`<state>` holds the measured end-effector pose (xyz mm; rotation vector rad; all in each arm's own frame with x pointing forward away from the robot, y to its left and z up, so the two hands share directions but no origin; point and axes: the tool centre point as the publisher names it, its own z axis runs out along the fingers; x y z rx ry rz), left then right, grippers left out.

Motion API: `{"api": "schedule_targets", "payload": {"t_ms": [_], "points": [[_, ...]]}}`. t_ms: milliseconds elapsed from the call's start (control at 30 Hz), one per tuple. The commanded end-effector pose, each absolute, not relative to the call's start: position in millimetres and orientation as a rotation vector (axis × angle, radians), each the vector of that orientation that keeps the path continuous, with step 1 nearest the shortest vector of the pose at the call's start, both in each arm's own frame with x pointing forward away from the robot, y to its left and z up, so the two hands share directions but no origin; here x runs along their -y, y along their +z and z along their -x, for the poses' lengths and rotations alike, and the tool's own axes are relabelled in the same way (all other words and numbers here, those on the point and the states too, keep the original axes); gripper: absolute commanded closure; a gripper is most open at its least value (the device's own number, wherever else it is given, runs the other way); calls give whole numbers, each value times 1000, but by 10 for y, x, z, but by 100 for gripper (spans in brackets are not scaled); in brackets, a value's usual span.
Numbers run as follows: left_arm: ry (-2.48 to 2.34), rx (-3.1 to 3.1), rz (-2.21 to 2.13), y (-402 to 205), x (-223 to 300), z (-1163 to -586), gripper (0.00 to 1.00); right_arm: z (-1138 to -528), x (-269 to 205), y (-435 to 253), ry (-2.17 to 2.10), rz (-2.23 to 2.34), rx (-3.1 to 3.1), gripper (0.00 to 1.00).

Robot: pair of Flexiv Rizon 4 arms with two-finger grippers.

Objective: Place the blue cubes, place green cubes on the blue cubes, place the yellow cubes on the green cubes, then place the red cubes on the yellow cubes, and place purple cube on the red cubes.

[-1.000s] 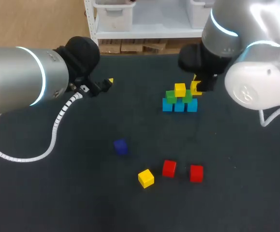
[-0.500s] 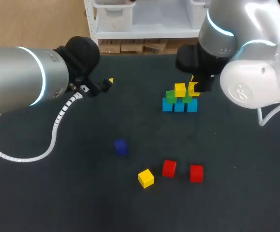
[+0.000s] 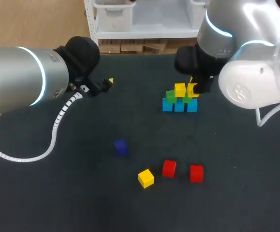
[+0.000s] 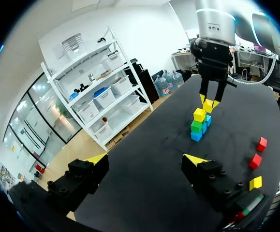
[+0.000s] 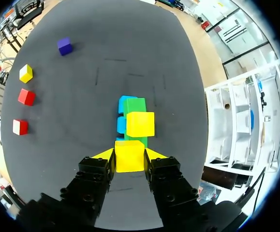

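Three blue cubes [image 3: 179, 106] form a row with two green cubes [image 3: 170, 95] on them. One yellow cube [image 3: 180, 89] sits on top. My right gripper [image 3: 195, 90] hovers at the stack's right end, shut on a second yellow cube [image 5: 129, 155], which hangs just beside the placed yellow cube [image 5: 140, 124] and above a green cube [image 5: 135, 104]. My left gripper [image 4: 146, 159] stands open and empty at the far left of the table [image 3: 106, 84]. A purple cube [image 3: 120, 146], a loose yellow cube [image 3: 146, 178] and two red cubes [image 3: 169, 168] [image 3: 196, 173] lie near the front.
The dark table [image 3: 57, 193] has its far edge just behind the stack. The left arm's white cable [image 3: 57, 123] loops over the table's left part. The loose cubes lie in a cluster in front of the stack.
My right gripper has shifted slightly left with the yellow cube, closer to the stack's top. The left arm and loose cubes have not moved.
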<state>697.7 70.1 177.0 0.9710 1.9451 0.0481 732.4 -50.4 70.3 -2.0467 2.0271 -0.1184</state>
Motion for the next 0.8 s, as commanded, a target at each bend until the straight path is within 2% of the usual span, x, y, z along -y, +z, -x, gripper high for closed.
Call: {"api": "schedule_targets", "payload": {"t_ms": [33,800], "points": [[46,-1944,-970,1764,-702,-6987,0,-7345,486,690,-112,2054,-2027,91],[46,-1944,-970,1764,-702,-6987,0,-7357,451,674,-146,2060,-2025,86]]}}
